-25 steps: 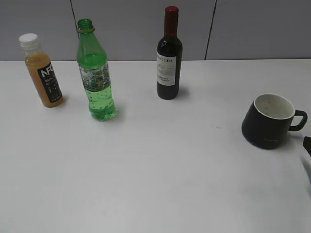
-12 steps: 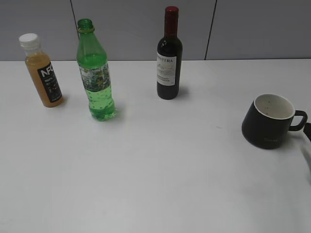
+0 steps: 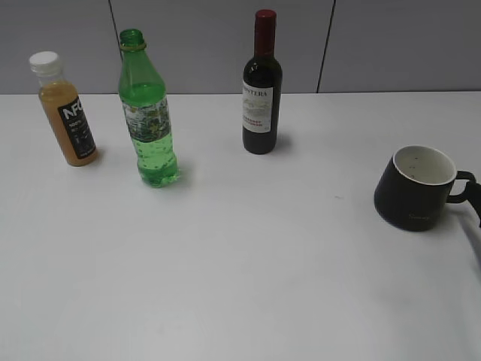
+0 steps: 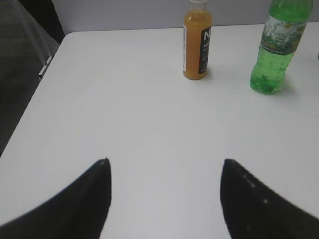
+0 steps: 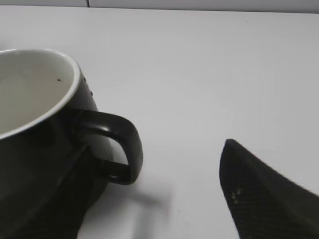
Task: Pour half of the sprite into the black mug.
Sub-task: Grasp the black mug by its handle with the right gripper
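Standing upright, neck up: sprite (image 3: 149, 120) | black mug (image 3: 414, 187) handle facing right | both end effectors apart

Black mug (image 5: 45, 164) on white table (image 5: 209, 64), claw finger (image 5: 264, 199) beside its handle

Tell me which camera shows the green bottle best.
The exterior view: the green bottle stands there whole, from open neck to dimpled base, label facing the camera. The left wrist view cuts off its top at the frame edge. The right wrist view shows none of it.
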Controlling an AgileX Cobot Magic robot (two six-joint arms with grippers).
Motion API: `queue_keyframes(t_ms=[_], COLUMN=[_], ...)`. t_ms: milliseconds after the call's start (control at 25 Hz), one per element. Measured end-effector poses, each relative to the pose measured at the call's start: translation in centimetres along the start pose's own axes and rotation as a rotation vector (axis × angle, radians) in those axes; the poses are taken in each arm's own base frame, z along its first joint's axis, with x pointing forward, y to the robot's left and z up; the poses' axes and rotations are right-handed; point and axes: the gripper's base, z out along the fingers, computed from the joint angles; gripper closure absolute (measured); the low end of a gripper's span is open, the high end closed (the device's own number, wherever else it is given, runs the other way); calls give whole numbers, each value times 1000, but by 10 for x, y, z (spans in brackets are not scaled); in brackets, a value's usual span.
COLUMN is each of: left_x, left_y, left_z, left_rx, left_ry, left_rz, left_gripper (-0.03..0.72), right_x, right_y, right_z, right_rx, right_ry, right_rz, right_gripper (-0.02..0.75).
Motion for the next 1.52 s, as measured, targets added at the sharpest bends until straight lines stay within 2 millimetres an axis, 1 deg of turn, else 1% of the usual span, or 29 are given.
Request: queue_keyframes(t_ms=[280,520,880,960,1160,1360,1520], left_x=[0,0,0,0,0,0,0], left_y=[0,0,0,0,0,0,0], left_z=[0,0,0,0,0,0,0], left_rx=[0,0,0,0,0,0,0], left_ry=[0,0,0,0,0,0,0], left_rz=[0,0,0,0,0,0,0], left_gripper=[167,167,167,167,167,167,167], right_x=[12,7,5,6,16,13,15], right_y=[0,-5,-8,-9,-7,-10,-11], right_z=[4,13,17,19,23,28,33], right_rx=[-14,-23,-22,-26,-60,-62,-79], right_ry=[41,13,2,4,35,19,21], right_rz=[25,1,-7,-4,23,24,36], right_gripper=[146,146,146,146,146,146,146])
